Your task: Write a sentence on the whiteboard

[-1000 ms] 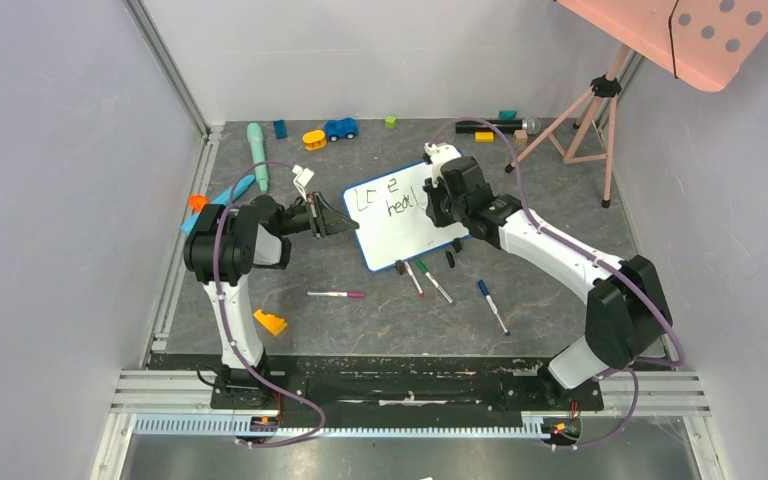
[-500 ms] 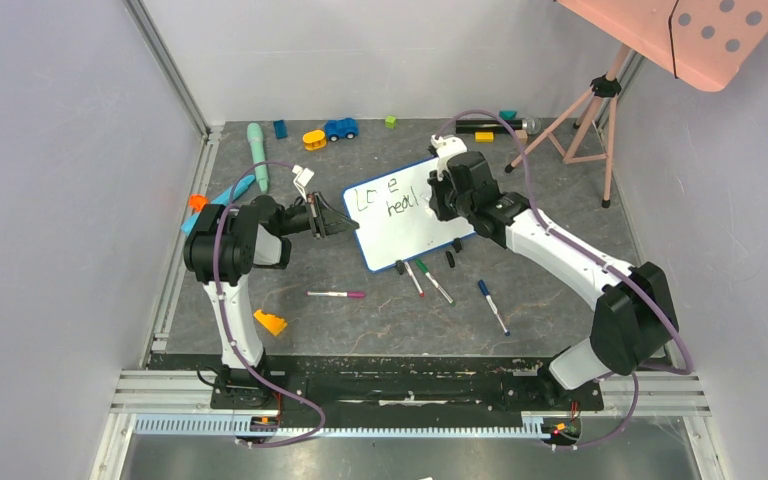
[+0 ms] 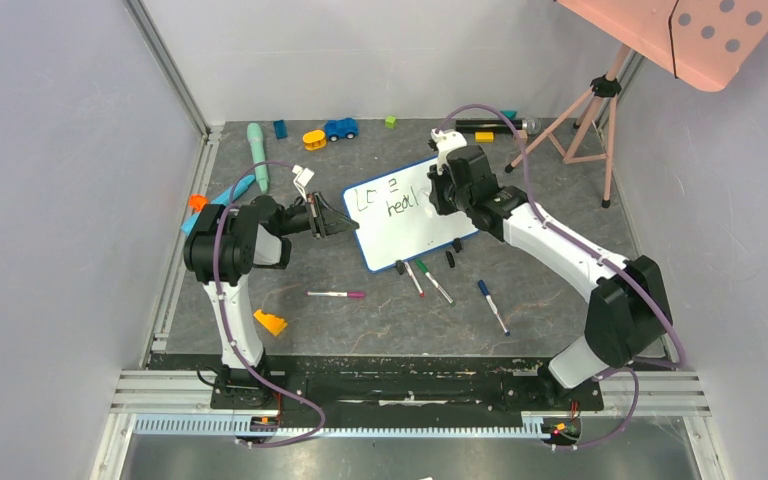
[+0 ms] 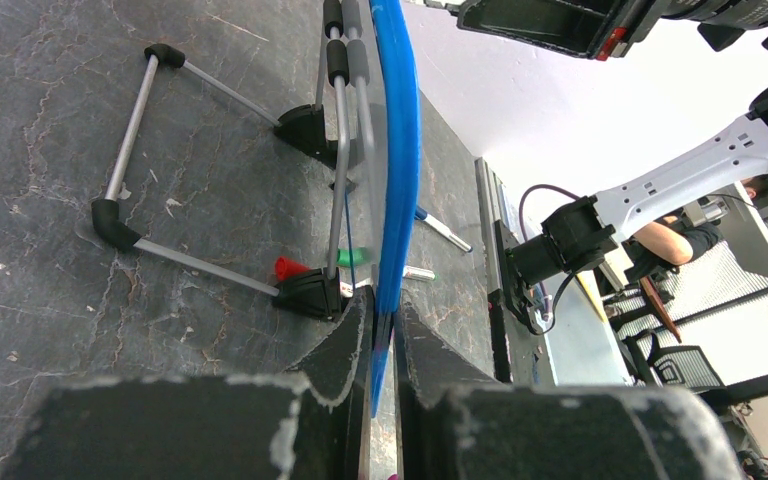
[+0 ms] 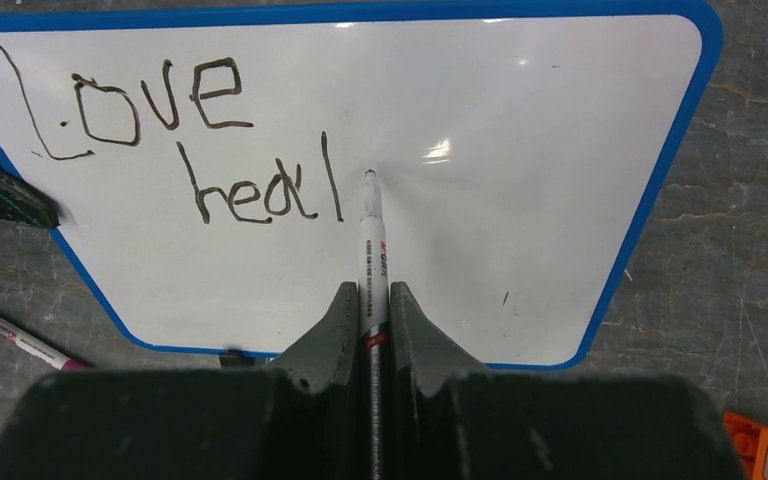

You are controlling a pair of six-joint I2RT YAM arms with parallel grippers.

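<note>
The whiteboard (image 3: 410, 238) is located mid-tabletop, its left edge pinched by the left gripper (image 4: 382, 335). A marker (image 5: 371, 240) is clamped in the right gripper (image 5: 370, 305), tip beside the sentence (image 5: 190, 150). Loose pens (image 3: 435, 285) lie along the board's near edge.

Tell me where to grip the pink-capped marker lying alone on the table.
Grip the pink-capped marker at mid-barrel from straight above, closing across its thin body. It lies flat on the table, running left to right, with nothing touching it.
</note>
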